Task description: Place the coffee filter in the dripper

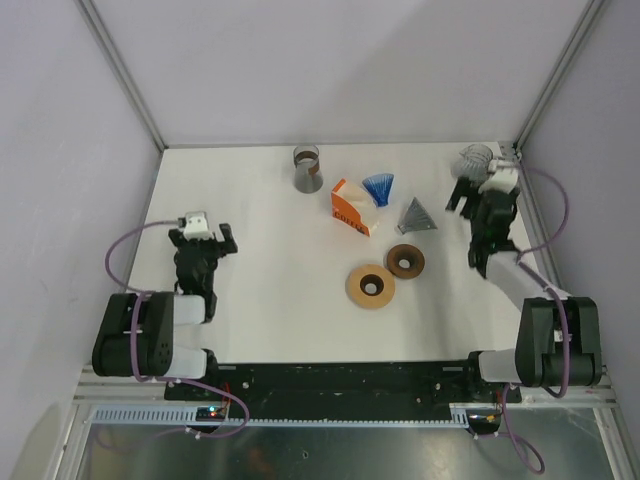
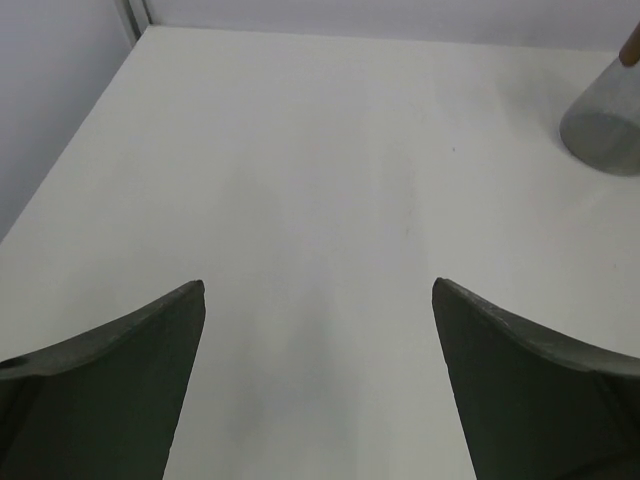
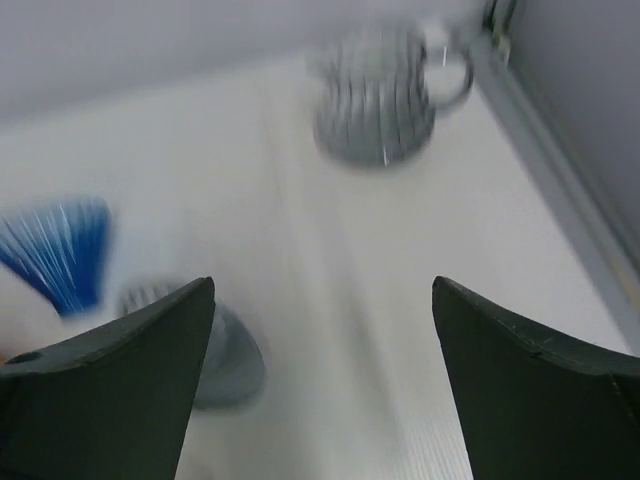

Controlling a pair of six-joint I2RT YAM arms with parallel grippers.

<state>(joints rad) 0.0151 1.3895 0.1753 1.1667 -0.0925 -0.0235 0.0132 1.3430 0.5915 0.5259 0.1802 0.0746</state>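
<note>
Claws on both arms stood spread wide and held nothing. The left claw (image 2: 320, 288) was over bare counter (image 1: 260, 300), well left of the orange box (image 1: 350, 208). The right claw (image 3: 320, 283) was well right of the box, near a ribbed jug (image 1: 474, 158) with a handle in the far right corner. A blue cone (image 1: 378, 188), fluted, sat just beside the box's far right side, and a grey cone (image 1: 417, 216) lay right of the box. I could not tell which piece was the filter. A brown ring (image 1: 405, 261) and a tan ring (image 1: 370, 286) lay nearer than the box, and a cup (image 1: 307, 168) stood beyond it to the left.
</note>
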